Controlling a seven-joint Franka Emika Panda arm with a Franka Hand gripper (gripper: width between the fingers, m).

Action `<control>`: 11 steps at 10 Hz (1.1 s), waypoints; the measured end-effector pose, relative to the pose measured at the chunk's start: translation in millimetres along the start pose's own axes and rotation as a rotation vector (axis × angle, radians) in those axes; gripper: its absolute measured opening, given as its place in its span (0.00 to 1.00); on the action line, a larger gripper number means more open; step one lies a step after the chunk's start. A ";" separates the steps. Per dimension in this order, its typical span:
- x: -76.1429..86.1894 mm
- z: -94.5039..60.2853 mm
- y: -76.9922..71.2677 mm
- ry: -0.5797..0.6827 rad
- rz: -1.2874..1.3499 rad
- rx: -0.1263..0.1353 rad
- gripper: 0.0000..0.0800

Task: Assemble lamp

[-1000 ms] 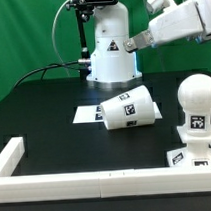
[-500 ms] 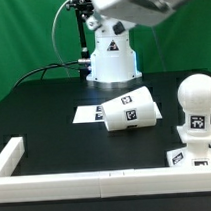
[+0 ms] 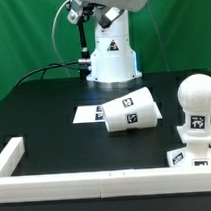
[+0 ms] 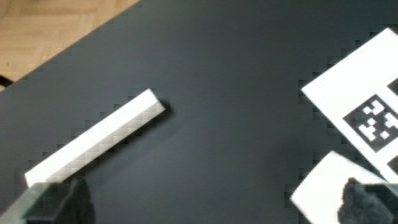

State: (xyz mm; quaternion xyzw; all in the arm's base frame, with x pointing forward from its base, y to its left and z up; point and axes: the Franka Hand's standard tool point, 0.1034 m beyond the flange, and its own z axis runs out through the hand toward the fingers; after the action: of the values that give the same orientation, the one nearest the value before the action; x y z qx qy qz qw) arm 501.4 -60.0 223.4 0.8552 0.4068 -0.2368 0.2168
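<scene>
The largest risk is judged to lie with the shade (image 3: 131, 109), which is seen lying on its side on the black table (image 3: 44, 107), partly over the marker board (image 3: 87, 114): a tapered cup resting on its wall is likely to be rolled away if it is touched off-centre, and a grasp across its slope could be lost by slipping. A second risk is judged to concern the bulb (image 3: 197, 94), which is already stood on the base (image 3: 194, 154) at the exterior view's right, just beside the shade; it could be knocked or tilted if the shade is swung past it carelessly, and the shade could be jammed if it is lowered crooked over the round head. The gripper (image 4: 214, 200) is held high above the table, with two dark fingertips (image 4: 50, 203) seen well apart in the wrist view and nothing between them, so it is spread and empty. The table is covered in matte black and bordered by a white rail (image 3: 57, 181) along its near edge and one side. A green backdrop (image 3: 20, 38) is hung behind, and the arm's white pedestal (image 3: 111, 58) is stood at the back with a black cable (image 3: 37, 72) trailed from it.
</scene>
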 end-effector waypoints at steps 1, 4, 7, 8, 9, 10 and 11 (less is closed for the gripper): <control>0.5 1.1 -1.2 -0.006 -0.003 0.007 0.87; 9.0 13.9 -7.0 -0.040 0.242 0.137 0.87; 19.0 13.0 -3.2 -0.071 0.339 0.383 0.87; 16.7 14.1 -8.0 -0.056 0.358 0.461 0.87; 13.2 18.2 -7.8 -0.050 0.376 0.531 0.87; 10.6 21.2 -5.8 -0.049 0.389 0.566 0.87; 8.3 23.7 -9.1 -0.048 0.426 0.656 0.87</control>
State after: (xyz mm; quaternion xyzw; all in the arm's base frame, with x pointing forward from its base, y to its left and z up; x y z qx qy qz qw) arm 493.4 -63.2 198.1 0.9386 0.1178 -0.3238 -0.0142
